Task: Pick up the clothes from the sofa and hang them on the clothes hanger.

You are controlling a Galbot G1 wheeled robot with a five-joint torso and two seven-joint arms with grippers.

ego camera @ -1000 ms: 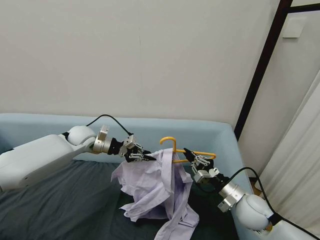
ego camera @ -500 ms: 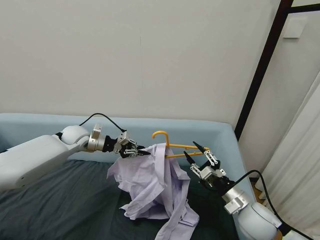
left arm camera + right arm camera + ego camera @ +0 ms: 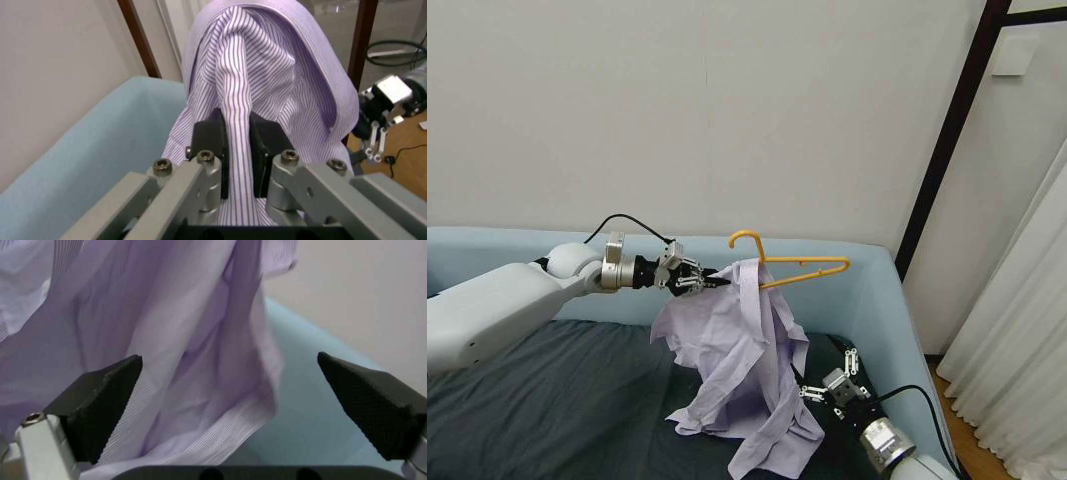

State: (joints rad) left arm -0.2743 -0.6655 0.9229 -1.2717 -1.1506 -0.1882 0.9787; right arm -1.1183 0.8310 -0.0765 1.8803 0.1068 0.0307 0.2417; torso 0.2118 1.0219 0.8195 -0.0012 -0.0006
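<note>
Left gripper (image 3: pixel 715 281) is pinched shut on the shirt (image 3: pixel 742 370) right at the hanger (image 3: pixel 792 268), keeping both up over the sofa. Wrist cam: striped cloth squeezed between its pads (image 3: pixel 210 150). Right gripper (image 3: pixel 227 365) gapes wide beside the hanging cloth, empty.

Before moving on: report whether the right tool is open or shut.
Open: the right tool has its pads wide apart; the shirt hangs beyond them.

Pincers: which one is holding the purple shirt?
The left pincer, up beside the yellow hanger, is shut on the purple striped shirt. The right pincer sits lower down, wide open, holding nothing.
</note>
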